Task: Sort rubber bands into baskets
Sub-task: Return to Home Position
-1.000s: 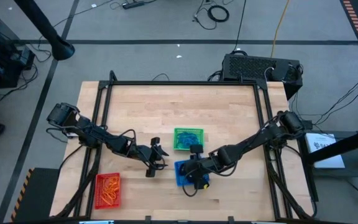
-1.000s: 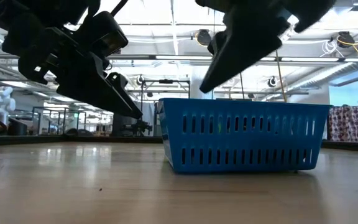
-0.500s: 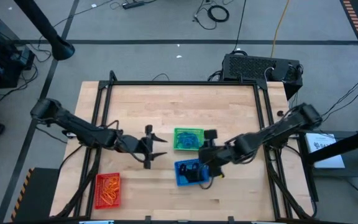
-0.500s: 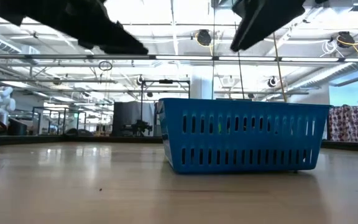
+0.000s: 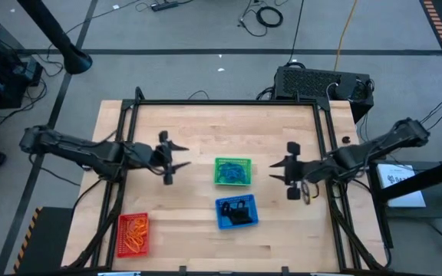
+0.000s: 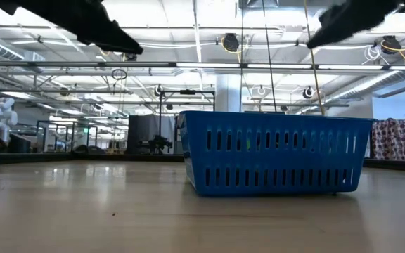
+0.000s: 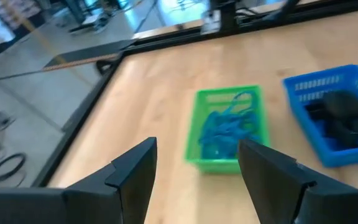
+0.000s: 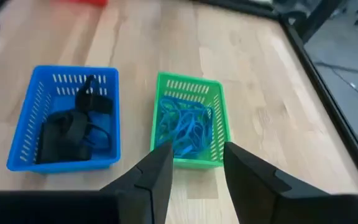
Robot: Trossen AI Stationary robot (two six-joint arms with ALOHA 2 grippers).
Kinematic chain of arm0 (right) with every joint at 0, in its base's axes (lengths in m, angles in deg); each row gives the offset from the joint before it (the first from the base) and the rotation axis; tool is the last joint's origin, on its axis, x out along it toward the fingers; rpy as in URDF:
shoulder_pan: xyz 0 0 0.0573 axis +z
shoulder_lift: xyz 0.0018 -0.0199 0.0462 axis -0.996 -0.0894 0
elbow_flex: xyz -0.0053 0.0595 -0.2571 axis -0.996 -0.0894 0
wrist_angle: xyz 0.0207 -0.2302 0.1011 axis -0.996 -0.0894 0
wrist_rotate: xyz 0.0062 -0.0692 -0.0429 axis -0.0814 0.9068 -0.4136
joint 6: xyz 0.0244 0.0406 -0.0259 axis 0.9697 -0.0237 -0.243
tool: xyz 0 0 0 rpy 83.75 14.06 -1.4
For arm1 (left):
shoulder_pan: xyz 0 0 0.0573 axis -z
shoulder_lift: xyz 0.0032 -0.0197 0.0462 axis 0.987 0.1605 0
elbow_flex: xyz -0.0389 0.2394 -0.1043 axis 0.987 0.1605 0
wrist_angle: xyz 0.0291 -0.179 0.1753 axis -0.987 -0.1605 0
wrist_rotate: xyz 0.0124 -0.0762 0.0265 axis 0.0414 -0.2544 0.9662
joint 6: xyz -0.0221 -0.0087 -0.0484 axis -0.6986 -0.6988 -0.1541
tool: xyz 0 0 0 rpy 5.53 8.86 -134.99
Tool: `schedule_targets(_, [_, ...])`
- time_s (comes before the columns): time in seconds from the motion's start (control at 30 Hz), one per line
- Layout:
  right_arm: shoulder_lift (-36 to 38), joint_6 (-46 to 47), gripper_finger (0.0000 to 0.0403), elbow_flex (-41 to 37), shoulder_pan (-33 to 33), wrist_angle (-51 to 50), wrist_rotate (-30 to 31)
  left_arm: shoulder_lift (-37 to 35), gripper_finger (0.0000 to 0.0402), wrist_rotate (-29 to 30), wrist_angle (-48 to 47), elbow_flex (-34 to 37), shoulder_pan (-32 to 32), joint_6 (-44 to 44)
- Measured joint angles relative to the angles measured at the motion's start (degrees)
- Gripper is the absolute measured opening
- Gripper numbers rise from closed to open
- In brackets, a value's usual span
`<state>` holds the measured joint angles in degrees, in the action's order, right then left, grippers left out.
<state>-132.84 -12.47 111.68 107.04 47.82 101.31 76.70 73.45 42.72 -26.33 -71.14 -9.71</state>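
Note:
Three baskets rest flat on the wooden table. The green basket (image 5: 232, 171) holds blue rubber bands (image 8: 182, 126). The blue basket (image 5: 236, 212) holds black bands (image 8: 73, 127). The red basket (image 5: 133, 234), at the near left, holds orange bands. My left gripper (image 5: 183, 158) hangs open above the table, left of the green basket (image 7: 229, 127), with nothing between its fingers. My right gripper (image 5: 275, 170) hangs open to the right of the green basket, also with nothing in it (image 8: 197, 165). In the low view only the blue basket (image 6: 276, 151) shows, with both arms high above it.
A black metal frame (image 5: 229, 102) runs along the table's far edge and down both sides. A black box (image 5: 321, 83) stands beyond the far right corner. Bare wood (image 5: 206, 130) lies between the baskets and the far edge.
My right gripper has risen from over the blue basket and drawn back toward the table's right and far edges. My left gripper has risen and pulled back toward the left and far edges. The baskets have stayed in place.

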Motion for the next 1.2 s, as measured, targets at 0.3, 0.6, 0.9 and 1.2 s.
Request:
schedule_targets(0.3, [19.17, -1.16, 0.0103, -19.57, -3.73, 13.8, -1.66, -12.98, 0.023, -2.37, -8.57, 3.15, -9.44, -0.36])
schedule_targets(0.6, [32.77, 0.69, 0.0074, -32.55, -7.42, 18.12, -5.2, -31.14, 0.023, -3.48, -6.81, 15.84, -15.76, -6.67])
schedule_targets(0.9, [40.66, 1.79, 0.0055, -41.98, -10.28, 25.86, -7.82, -41.99, 0.023, -5.46, 6.31, 28.38, -16.42, -12.11])
schedule_targets(1.2, [40.72, 2.11, 0.0042, -43.86, -13.38, 31.83, -11.95, -42.73, 0.023, -7.54, 7.95, 32.94, -16.34, -17.1])
